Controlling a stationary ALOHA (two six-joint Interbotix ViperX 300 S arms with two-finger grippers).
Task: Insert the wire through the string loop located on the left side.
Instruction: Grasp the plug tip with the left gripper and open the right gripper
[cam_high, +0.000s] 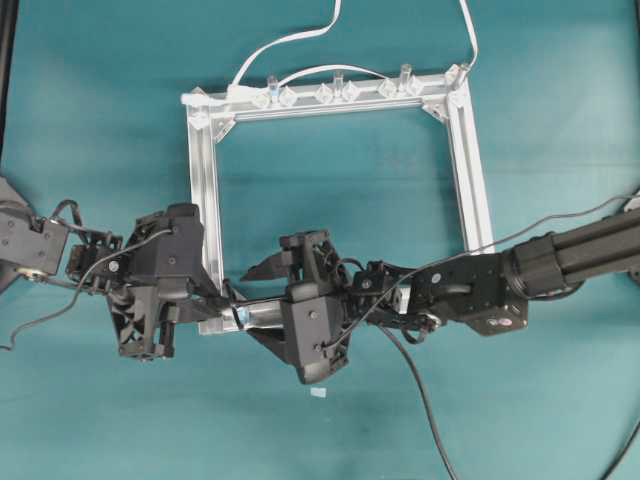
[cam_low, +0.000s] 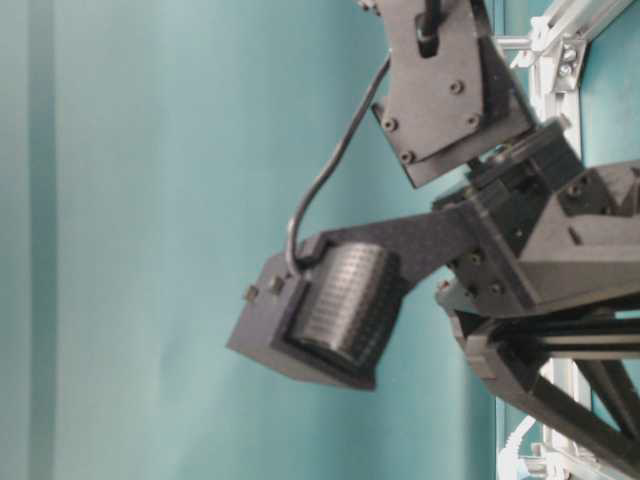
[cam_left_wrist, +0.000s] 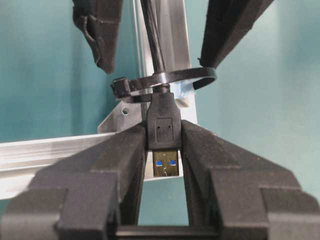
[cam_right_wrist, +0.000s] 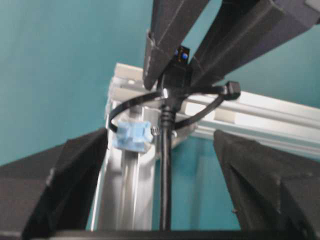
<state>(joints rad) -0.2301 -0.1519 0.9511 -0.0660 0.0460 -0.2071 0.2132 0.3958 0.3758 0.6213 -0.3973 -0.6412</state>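
Teal table (cam_high: 100, 420), aluminium frame (cam_high: 470, 160), white cable (cam_high: 290, 40) beyond the looped wire (cam_left_wrist: 163, 125).

Even, bright lighting; soft focus in the close views.
Overhead view sharp, faint shadows on the teal table (cam_high: 90, 120). Glare on the aluminium frame (cam_left_wrist: 30, 152). Right wrist view blurry throughout; table-level view soft, the arm close to the lens.

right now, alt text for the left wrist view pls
The left gripper pinches the wire by its black USB plug, which has already passed through the string loop. The right gripper's open fingers hang apart above, over the aluminium frame on a teal table.
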